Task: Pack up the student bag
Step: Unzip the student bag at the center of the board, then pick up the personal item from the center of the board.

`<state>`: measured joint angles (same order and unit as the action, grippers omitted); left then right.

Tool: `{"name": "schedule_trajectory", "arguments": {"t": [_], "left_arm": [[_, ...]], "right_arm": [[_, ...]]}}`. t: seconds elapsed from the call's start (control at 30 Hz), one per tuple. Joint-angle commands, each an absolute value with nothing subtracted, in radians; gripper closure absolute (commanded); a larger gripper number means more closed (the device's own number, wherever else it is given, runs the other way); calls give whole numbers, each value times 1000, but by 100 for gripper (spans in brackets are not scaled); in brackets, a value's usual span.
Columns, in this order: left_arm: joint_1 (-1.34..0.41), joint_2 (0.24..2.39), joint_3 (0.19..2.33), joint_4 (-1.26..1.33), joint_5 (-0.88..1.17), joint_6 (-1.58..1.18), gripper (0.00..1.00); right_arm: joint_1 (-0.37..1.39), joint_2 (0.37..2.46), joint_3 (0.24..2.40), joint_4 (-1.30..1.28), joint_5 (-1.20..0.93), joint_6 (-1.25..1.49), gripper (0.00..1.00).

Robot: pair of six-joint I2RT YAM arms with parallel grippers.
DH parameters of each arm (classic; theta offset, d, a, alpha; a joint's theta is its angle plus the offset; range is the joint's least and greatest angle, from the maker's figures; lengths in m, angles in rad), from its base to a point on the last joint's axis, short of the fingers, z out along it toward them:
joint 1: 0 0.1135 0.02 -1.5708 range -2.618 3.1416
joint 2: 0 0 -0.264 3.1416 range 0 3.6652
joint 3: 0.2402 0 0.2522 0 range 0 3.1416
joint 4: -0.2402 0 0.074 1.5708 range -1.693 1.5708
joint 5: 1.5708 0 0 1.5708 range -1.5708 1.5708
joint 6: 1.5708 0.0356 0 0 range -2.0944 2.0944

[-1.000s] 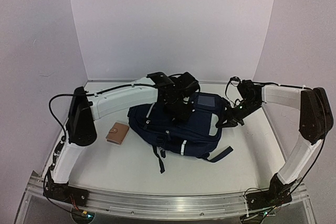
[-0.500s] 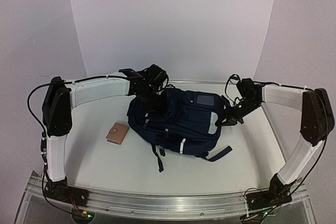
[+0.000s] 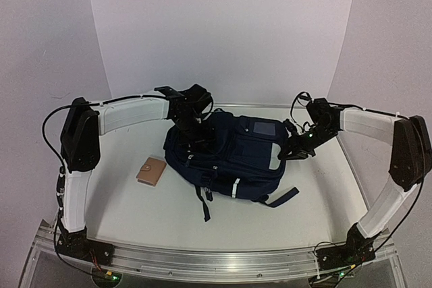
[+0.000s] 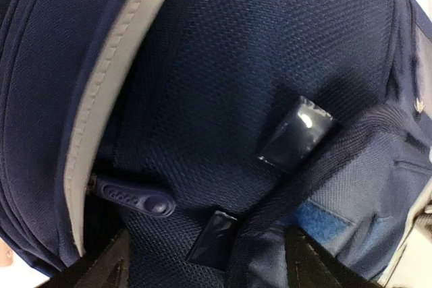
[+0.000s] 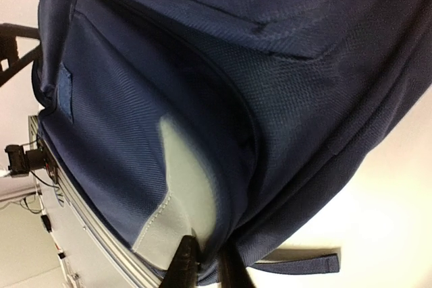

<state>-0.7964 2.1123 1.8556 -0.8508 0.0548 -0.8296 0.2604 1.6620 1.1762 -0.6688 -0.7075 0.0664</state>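
Note:
The student bag (image 3: 226, 160), a navy backpack with thin pale stripes, lies flat in the middle of the table. My left gripper (image 3: 192, 126) hovers over its top left part, open wide. In the left wrist view the left gripper (image 4: 206, 268) has only fabric and a navy zipper pull (image 4: 135, 197) below it, nothing gripped. My right gripper (image 3: 291, 152) is at the bag's right side. In the right wrist view the right gripper (image 5: 206, 264) has its fingers (image 5: 183, 261) slightly parted, with a fold of the bag (image 5: 202, 99) beside the grey stripe (image 5: 179, 187) between them.
A small brown wallet (image 3: 151, 170) lies on the table left of the bag. Black straps (image 3: 204, 204) trail from the bag toward the near edge. White walls close in the back and both sides.

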Motion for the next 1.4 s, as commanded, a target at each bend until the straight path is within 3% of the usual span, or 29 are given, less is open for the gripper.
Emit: {"name": "schedule_trajectory", "arguments": {"t": [0.0,0.17,0.23,0.53,0.67,0.93,1.37], "left_arm": [[-788,2000,1811,-856,71,-777,9],[-767,1851,1732,-854,30,-773,0],[-751,1778,1662,-831,27,-806,0],[-660,1506,1213,-772,-2,-1063,0],[-612,1399,1023,-791,-36,-1203,0],[-518,1226,685,-561,32,-1342,5],[-427,1447,658,-189,161,-1200,18]], "right_arm": [[244,1579,1232,-682,-658,8,68],[243,1537,1281,-692,-655,-65,40],[243,1519,1303,-691,-663,-93,38],[336,1639,1409,-675,-758,-101,49],[388,1719,1465,-660,-779,-91,49],[487,1868,1587,-619,-785,-60,50],[588,2033,1802,-591,-774,-24,49]]}}
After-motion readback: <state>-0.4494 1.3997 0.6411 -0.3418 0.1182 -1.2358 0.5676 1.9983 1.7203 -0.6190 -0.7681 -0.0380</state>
